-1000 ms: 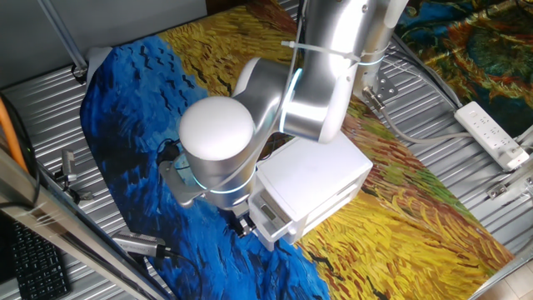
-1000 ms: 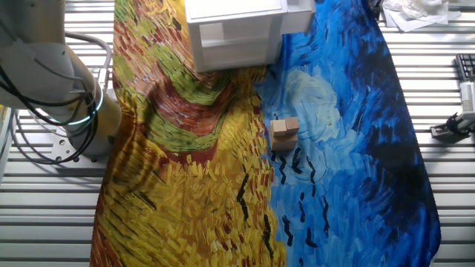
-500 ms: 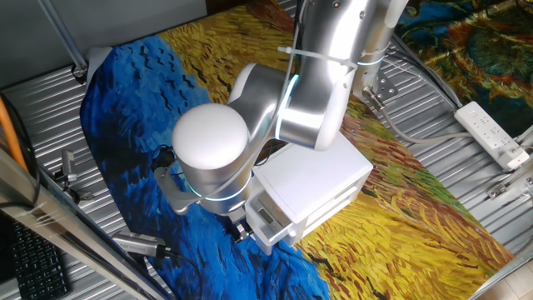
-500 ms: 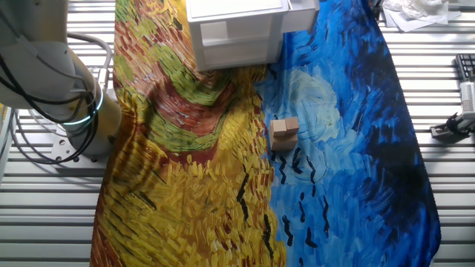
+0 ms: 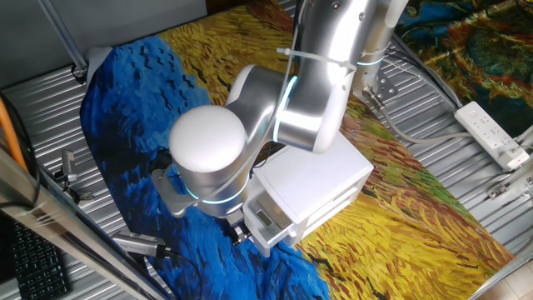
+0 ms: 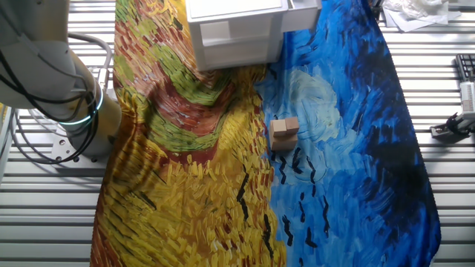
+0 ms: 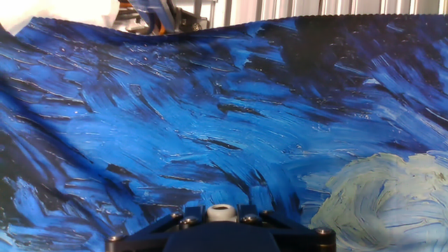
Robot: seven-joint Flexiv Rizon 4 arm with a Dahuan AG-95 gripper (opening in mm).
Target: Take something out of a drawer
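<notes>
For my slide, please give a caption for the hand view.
Hand camera: the gripper holds the drawer's white knob above the blue painted cloth.

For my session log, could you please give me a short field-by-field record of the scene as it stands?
surface: painted cloth, blue and yellow, on a metal table
cabinet: white, boxy, partly under the arm
drawer: partly pulled out of the cabinet; a small device with a display visible inside
gripper: at the drawer's front; fingers mostly hidden, open or shut unclear
wooden block: small, on the blue part of the cloth, apart from the cabinet
</notes>
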